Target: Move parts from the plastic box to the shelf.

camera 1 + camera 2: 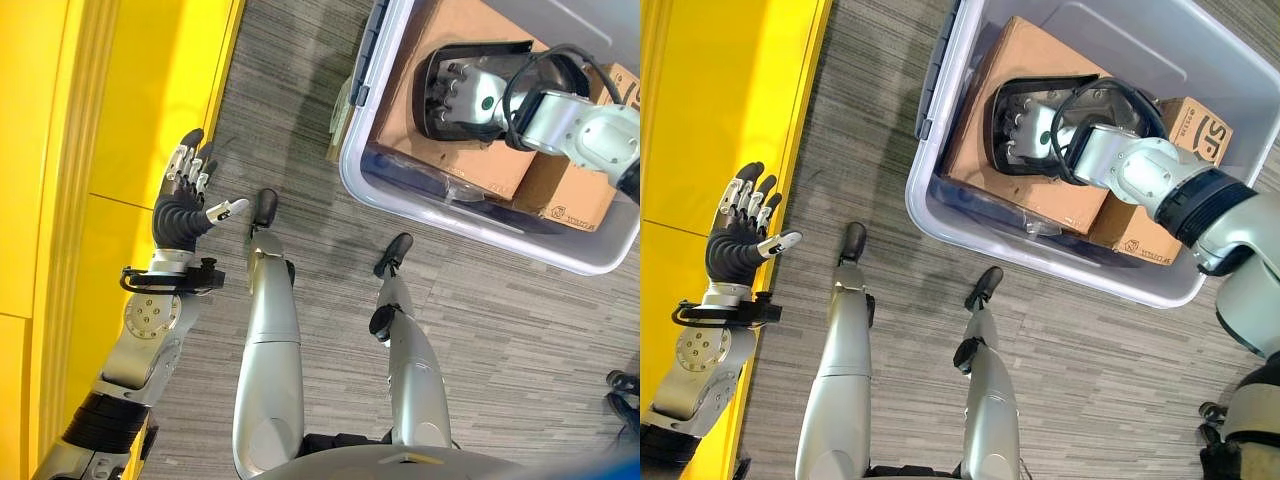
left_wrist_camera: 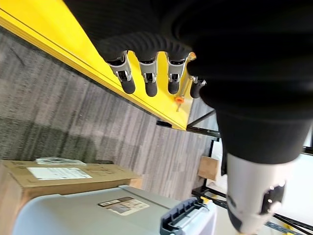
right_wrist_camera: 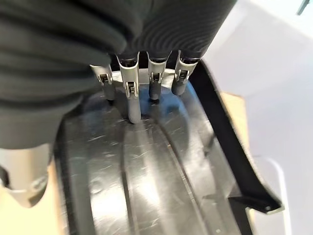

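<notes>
A translucent plastic box (image 1: 1040,266) stands on the floor at the upper right. Inside it, a black moulded part (image 1: 1040,83) lies on top of a large cardboard box (image 1: 970,140). My right hand (image 1: 1025,125) reaches into the hollow of the black part (image 3: 161,186), and its straight fingers (image 3: 129,98) are open over the glossy inner surface. Its thumb stays off to one side and is not curled round the rim. My left hand (image 1: 185,190) is open and empty, raised beside the edge of the yellow shelf (image 1: 60,150).
A smaller cardboard box (image 1: 1150,235) lies at the right end of the plastic box (image 1: 480,235). In the left wrist view, past the fingers (image 2: 149,78), I see the shelf's yellow edge (image 2: 73,54), a cardboard box (image 2: 49,176) and a grey bin (image 2: 98,210).
</notes>
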Robot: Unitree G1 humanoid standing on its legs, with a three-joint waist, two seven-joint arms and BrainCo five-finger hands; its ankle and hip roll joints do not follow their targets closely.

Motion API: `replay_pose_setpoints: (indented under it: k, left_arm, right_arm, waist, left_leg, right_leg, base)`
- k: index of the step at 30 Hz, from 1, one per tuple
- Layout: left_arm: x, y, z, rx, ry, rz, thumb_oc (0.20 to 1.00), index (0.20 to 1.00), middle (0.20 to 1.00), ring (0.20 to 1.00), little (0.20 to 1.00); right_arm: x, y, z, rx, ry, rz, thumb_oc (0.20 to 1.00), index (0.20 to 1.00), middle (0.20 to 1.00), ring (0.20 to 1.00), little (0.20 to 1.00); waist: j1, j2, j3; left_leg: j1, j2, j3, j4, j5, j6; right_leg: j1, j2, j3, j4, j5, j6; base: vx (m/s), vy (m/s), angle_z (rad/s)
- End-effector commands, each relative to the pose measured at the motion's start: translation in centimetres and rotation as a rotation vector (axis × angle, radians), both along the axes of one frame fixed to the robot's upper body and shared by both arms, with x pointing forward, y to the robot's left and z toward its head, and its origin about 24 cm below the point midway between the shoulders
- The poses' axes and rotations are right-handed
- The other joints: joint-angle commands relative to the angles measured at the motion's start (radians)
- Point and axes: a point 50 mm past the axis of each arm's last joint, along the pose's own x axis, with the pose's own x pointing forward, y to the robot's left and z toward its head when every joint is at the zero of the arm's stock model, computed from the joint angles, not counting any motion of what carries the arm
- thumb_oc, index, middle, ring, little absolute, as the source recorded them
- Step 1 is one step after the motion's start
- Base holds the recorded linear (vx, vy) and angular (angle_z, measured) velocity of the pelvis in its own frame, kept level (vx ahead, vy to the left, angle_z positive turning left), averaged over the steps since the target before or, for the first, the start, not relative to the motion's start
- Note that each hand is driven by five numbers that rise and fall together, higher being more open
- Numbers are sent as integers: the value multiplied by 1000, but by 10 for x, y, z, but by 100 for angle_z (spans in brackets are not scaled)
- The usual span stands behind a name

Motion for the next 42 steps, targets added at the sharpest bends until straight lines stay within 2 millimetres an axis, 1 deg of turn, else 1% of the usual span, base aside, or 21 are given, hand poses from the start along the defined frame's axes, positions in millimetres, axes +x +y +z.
replay_pose_setpoints:
  k: [1,5,8,13,20,22,23,26,27,28,29,30,31,32,33,34,35,36,37,39,42]
  left_arm:
    - [-17,-10,21,92,-106,-57,1000,1000,1000,1000,1000]
    - [-19,-9,22,113,-102,-49,1000,1000,1000,1000,1000]
    - [-21,-6,22,133,-99,-33,1000,1000,1000,1000,1000]
    - [-23,-6,21,141,-98,-22,1000,1000,1000,1000,1000]
    - [-24,-7,23,173,-100,-20,1000,1000,1000,1000,1000]
    - [-24,-7,22,186,-91,-25,1000,1000,1000,1000,1000]
    - [-24,-7,21,185,-89,-28,1000,1000,1000,1000,1000]
    - [-24,-5,21,200,-89,-25,1000,1000,1000,1000,1000]
    - [-23,-6,21,200,-89,-26,1000,1000,1000,1000,1000]
    - [-22,-5,19,155,-97,-10,1000,1000,1000,1000,1000]
    - [-22,-5,19,155,-99,-11,1000,1000,1000,1000,1000]
    - [-24,-4,16,101,-104,10,1000,1000,1000,1000,1000]
    - [-24,-4,14,92,-102,15,1000,1000,1000,1000,1000]
    - [-24,-7,9,22,-103,25,1000,1000,1000,1000,1000]
    - [-24,-9,4,-22,-96,21,1000,1000,1000,1000,1000]
    - [-25,-9,2,-11,-78,6,1000,1000,1000,1000,1000]
    - [-26,-8,1,-16,-74,9,1000,1000,1000,1000,1000]
    - [-27,-5,2,-7,-73,13,1000,1000,1000,1000,1000]
    - [-28,-1,1,-26,-72,31,1000,1000,1000,1000,1000]
    - [-26,-3,3,-24,-74,13,1000,1000,1000,1000,1000]
    - [-22,-8,1,-58,-65,-1,1000,1000,1000,1000,1000]
  right_arm:
    - [-13,-37,6,-34,32,-90,1000,1000,1000,1000,1000]
    - [-28,-33,3,-28,91,-47,1000,1000,1000,1000,1000]
    - [-47,-33,0,-9,152,-2,1000,1000,1000,1000,1000]
    - [-58,-39,-2,-4,177,1,1000,1000,1000,1000,1000]
    - [-73,-60,-23,-12,282,-71,1000,1000,1000,1000,1000]
    - [-79,-77,-36,-23,335,-136,1000,1000,1000,1000,1000]
    - [-79,-78,-37,-23,336,-138,1000,1000,1000,1000,1000]
    - [-88,-98,-45,-21,371,-205,1000,1000,1000,1000,1000]
    - [-88,-98,-45,-22,371,-206,1000,1000,1000,1000,1000]
    - [-94,-121,-44,56,361,-289,1000,1000,1000,1000,1000]
    - [-94,-122,-44,56,360,-290,1000,1000,1000,1000,1000]
    - [-95,-123,-25,160,289,-274,1000,1000,1000,1000,1000]
    - [-95,-116,-10,204,236,-246,1000,1000,1000,1000,1000]
    - [-97,-115,19,352,120,-216,1000,1000,1000,1000,1000]
    - [-97,-113,40,516,38,-164,1000,1000,1000,1000,1000]
    - [-97,-104,42,579,42,-128,1000,1000,1000,1000,1000]
    - [-96,-104,45,636,22,-106,1000,1000,1000,1000,1000]
    - [-97,-103,44,731,18,-73,1000,1000,1000,1000,1000]
    - [-96,-104,43,981,-16,-3,1000,1000,1000,1000,1000]
    - [-108,-110,35,1205,-32,68,1000,1000,1000,1000,1000]
    - [-119,-110,21,1501,-41,186,1000,1000,1000,1000,1000]
  waist:
    - [32,9,63]
    - [25,-7,63]
    - [10,-30,63]
    - [-1,-31,63]
    - [-9,-38,63]
    - [-10,-41,63]
    - [-7,-39,63]
    - [-13,-40,63]
    - [-13,-40,63]
    - [-56,-15,63]
    - [-56,-15,63]
    - [-109,7,63]
    - [-129,14,63]
    - [-183,56,63]
    - [-226,84,63]
    - [-238,90,63]
    - [-244,93,63]
    - [-245,83,63]
    - [-260,81,63]
    - [-236,75,63]
    - [-213,98,63]
  left_leg:
    - [142,-17,83,-198,16,44]
    - [150,-14,87,-203,18,41]
    - [161,-11,91,-206,19,39]
    - [166,-9,96,-206,17,39]
    - [172,-6,98,-207,14,39]
    - [177,-4,99,-210,16,37]
    - [178,-4,99,-210,15,37]
    - [188,-4,105,-211,15,34]
    - [188,-4,105,-211,15,34]
    - [206,-2,112,-214,22,34]
    - [189,-4,121,-213,44,39]
    - [211,-2,131,-217,50,39]
    - [217,-3,132,-216,51,40]
    - [236,-1,142,-217,52,41]
    - [245,0,146,-213,52,44]
    - [249,0,149,-210,50,44]
    - [253,0,150,-210,50,44]
    - [256,0,151,-209,50,45]
    - [259,0,152,-208,49,48]
    - [257,-2,155,-209,47,51]
    - [257,-3,159,-208,44,56]
  right_leg:
    - [120,-54,47,161,-221,73]
    - [127,-53,47,157,-220,76]
    - [140,-48,46,146,-213,80]
    - [146,-46,49,142,-210,81]
    - [151,-45,55,138,-206,83]
    - [154,-44,54,135,-205,83]
    - [155,-44,55,135,-205,83]
    - [158,-40,60,135,-204,84]
    - [159,-40,60,135,-204,84]
    - [166,-40,70,135,-196,84]
    - [153,-43,60,133,-181,79]
    - [165,-44,67,133,-176,80]
    - [170,-46,69,133,-175,81]
    - [180,-46,75,133,-172,81]
    - [185,-47,82,134,-167,82]
    - [190,-47,82,135,-168,80]
    - [192,-48,83,136,-168,80]
    - [194,-49,83,136,-168,80]
    - [196,-50,85,137,-169,77]
    - [187,-51,88,139,-172,75]
    - [181,-51,92,144,-177,70]
  base:
    - [0,0,0]
    - [0,0,0]
    - [-6,-1,-1]
    - [-6,-1,-2]
    - [0,0,0]
    - [0,0,0]
    - [-3,-4,-4]
    - [-5,-1,-5]
    - [-23,8,-4]
    - [-83,20,-3]
    - [-110,17,-8]
    - [-93,3,-12]
    - [-58,-15,-17]
    - [-50,-2,-17]
    - [-51,-16,-15]
    - [-30,-9,-21]
    - [-12,-18,-30]
    - [-5,0,-36]
    - [0,-6,-27]
    - [10,-11,-11]
    - [5,-7,-2]
